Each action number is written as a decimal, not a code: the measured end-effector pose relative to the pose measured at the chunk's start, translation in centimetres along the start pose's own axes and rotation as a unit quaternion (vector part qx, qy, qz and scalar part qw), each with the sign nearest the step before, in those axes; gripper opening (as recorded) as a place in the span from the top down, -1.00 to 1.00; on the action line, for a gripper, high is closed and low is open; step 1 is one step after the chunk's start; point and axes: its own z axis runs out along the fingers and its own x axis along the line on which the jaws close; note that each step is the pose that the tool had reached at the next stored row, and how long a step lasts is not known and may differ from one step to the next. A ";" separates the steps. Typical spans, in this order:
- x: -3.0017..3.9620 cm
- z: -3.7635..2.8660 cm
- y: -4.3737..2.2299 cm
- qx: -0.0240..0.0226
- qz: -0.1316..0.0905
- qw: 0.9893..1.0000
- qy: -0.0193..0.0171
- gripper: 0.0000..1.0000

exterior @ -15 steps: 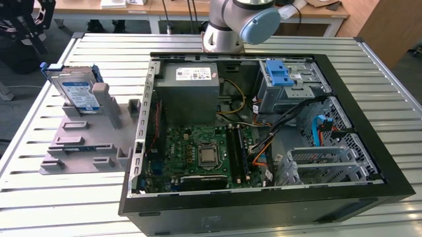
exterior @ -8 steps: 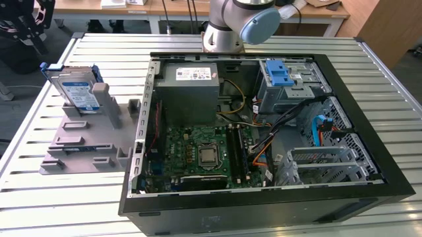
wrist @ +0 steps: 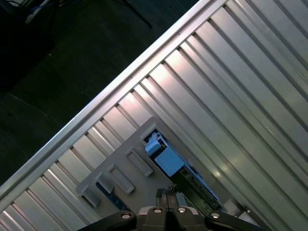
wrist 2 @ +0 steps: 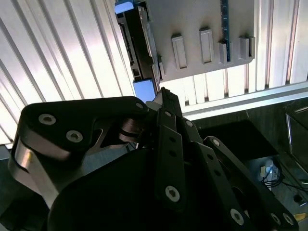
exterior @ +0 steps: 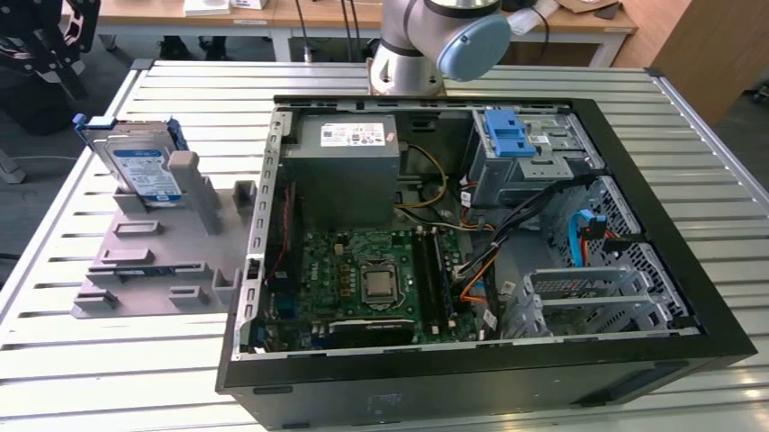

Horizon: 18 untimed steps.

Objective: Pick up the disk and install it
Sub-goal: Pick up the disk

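Observation:
The disk (exterior: 139, 171), a silver drive with a blue-and-white label in a blue carrier, stands on edge in a grey holder (exterior: 157, 261) on the slatted table, at the exterior view's left. Both wrist views look down on it from well above. The disk's edge (wrist 2: 139, 43) and its blue carrier end (wrist: 166, 159) lie just past the fingertips. My gripper (wrist 2: 163, 92) (wrist: 166, 191) is shut with nothing between its fingers and hangs clear of the disk.
An open black computer case (exterior: 709, 297) lies flat in the middle of the table. It holds a grey power supply (exterior: 342, 171), a motherboard (exterior: 373, 270) and a metal drive cage with a light-blue latch (exterior: 511, 135). The arm's base (exterior: 420, 45) stands behind the case.

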 end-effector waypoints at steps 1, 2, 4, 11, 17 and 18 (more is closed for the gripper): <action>0.00 0.00 0.00 0.000 -0.002 1.000 0.000 0.79; 0.00 0.00 0.00 0.000 -0.006 1.000 0.000 0.79; 0.00 0.00 0.00 0.000 -0.021 1.000 -0.001 0.79; 0.00 0.02 0.01 -0.001 -0.081 0.997 -0.003 0.79; -0.02 0.04 -0.02 -0.002 -0.112 0.994 -0.004 0.79; -0.03 0.04 -0.02 -0.002 -0.115 0.993 -0.004 0.79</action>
